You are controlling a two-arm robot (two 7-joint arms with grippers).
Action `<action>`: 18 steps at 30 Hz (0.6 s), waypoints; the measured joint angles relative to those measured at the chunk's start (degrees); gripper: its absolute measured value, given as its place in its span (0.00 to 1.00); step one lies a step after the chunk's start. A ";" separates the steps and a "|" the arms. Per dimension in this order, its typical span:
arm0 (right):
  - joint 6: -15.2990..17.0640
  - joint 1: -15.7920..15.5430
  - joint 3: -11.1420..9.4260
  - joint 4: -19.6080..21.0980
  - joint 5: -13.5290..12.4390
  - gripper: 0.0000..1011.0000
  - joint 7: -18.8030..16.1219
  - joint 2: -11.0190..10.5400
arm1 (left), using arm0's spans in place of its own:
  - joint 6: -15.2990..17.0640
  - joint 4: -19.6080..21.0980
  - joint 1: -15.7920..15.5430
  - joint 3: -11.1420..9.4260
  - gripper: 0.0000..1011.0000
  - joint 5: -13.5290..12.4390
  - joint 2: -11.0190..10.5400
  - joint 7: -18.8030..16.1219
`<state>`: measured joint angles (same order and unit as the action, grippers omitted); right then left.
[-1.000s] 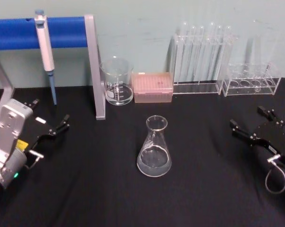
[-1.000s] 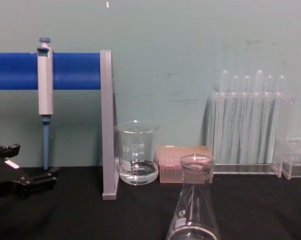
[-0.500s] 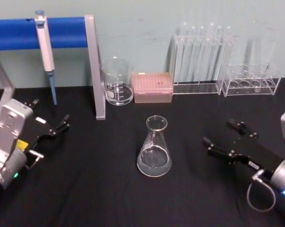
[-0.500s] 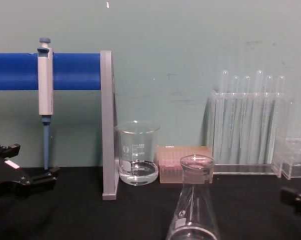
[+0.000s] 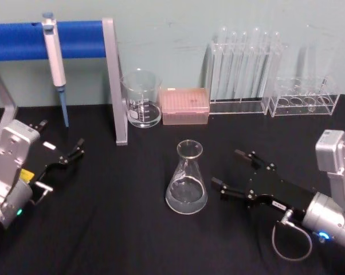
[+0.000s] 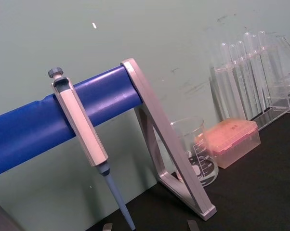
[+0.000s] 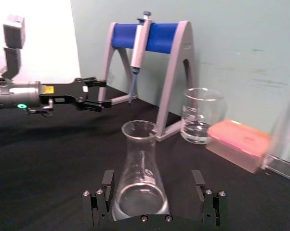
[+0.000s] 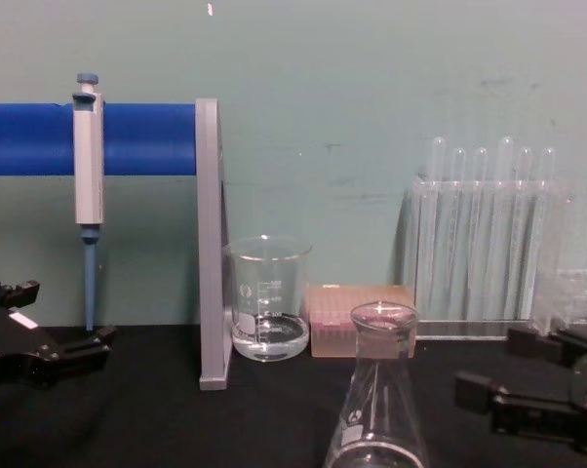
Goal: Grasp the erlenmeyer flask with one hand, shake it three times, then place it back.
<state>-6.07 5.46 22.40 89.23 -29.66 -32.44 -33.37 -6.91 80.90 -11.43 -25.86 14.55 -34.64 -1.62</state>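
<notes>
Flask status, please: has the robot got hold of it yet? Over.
Right tool open, facing flask, not touching. Left tool open, parked at left. Flask upright on black table, ungrasped. Nothing in between.

1. The erlenmeyer flask (image 5: 187, 183) was clear glass, smooth and glossy.
2. The tablecloth (image 5: 104, 229) under it was black matt fabric.
3. My right gripper (image 5: 227, 168) was matt black, plastic by the look of it; my wrist (image 5: 328, 216) behind was smooth silver-grey metal.
4. The beaker (image 5: 141, 97) was shiny clear glass.
5. The tip box (image 5: 185, 106) was pinkish, translucent plastic.
6. The stand frame (image 5: 112, 80) was matt grey, and its bar (image 5: 23, 40) was smooth blue.
</notes>
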 joint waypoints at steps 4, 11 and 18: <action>0.11 1.34 0.69 -1.30 -0.19 0.99 -1.81 0.97 | 0.00 0.00 0.00 0.00 0.99 0.00 0.00 0.00; 0.51 3.59 1.91 -3.84 -1.03 0.99 -4.19 2.40 | 0.00 0.00 0.00 0.00 0.99 0.00 0.00 0.00; 0.51 6.31 3.50 -7.10 -0.98 0.99 -5.19 4.12 | 0.00 0.00 0.00 0.00 0.99 0.00 0.00 0.00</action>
<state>-5.56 11.78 25.90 82.13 -30.64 -37.62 -29.26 -6.91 80.90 -11.43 -25.86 14.55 -34.65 -1.62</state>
